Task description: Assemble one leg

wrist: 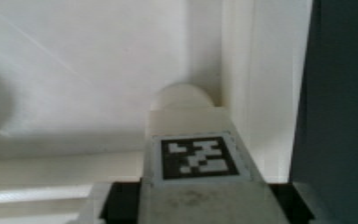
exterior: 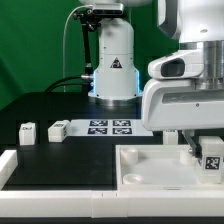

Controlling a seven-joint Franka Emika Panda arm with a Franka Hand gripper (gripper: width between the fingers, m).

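Black counter (exterior: 60, 105) under all. Pincer (exterior: 203, 150) is clamped on 1 leg (wrist: 197, 140), standing up, its tip just above the tabletop (exterior: 150, 165) corner.

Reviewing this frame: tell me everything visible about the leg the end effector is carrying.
The leg is a small white block, plastic by its look, with a black-and-white square marker tag on its face and a rounded tip. The end effector is shut on it at the exterior view's right, above the large white tabletop piece. In the wrist view, dark fingers clamp its tagged end and its tip points into a corner. Whether it touches the tabletop cannot be told.
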